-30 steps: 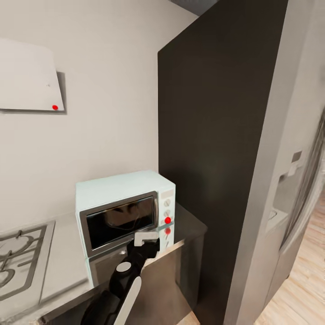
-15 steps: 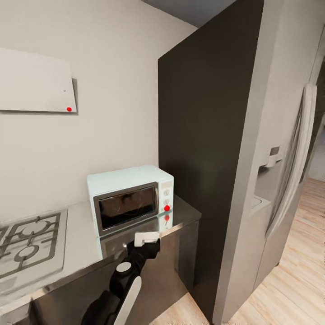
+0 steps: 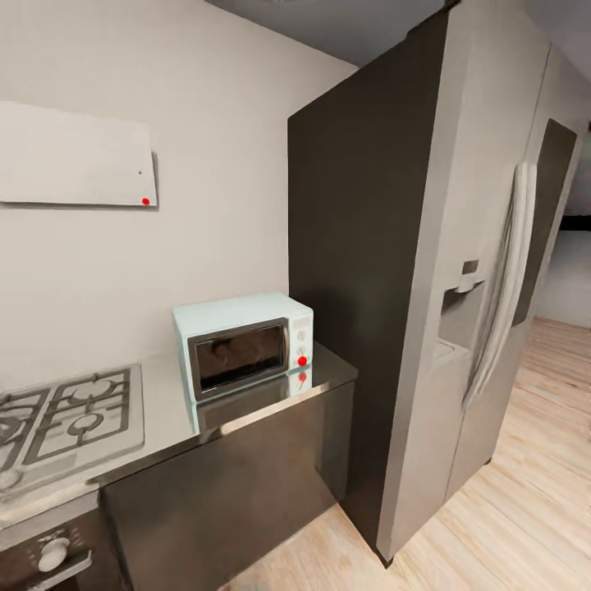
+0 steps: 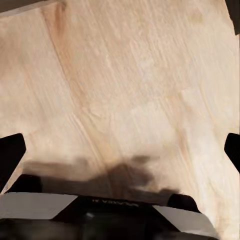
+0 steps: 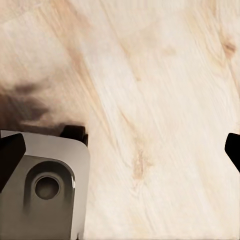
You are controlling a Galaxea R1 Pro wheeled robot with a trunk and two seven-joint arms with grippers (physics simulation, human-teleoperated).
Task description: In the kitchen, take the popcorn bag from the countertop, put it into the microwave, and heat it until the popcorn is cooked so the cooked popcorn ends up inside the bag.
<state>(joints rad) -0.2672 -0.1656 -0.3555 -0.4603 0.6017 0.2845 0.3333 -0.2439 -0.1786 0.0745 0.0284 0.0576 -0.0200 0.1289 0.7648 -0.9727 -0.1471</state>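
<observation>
Item 1, microwave (image 3: 244,346): you have it on the steel desk (image 3: 164,402), pushed toward the end beside the tall dark fridge side, door shut, red dot on its control strip.

Item 2, popcorn bag: not to be found on the stretch of desk before you; its place cannot be told. Judged from its description, expect a light, soft, crinkly sack that crushes easily; take it by the rolled rim, gently, and keep the mouth up.

Item 3, gas hob (image 3: 66,414): just beside the microwave, with an oven knob (image 3: 52,554) below.

Item 4, fridge (image 3: 484,312): right beside the microwave's end of the desk.

Item 5, views: the head camera gives you the kitchen; both wrist cameras give wood floor (image 4: 130,85), the right one also a grey part of the robot's base (image 5: 42,185).

Item 6, fingers: left pair (image 4: 10,152) spread wide, empty; right pair (image 5: 11,150) likewise.
</observation>
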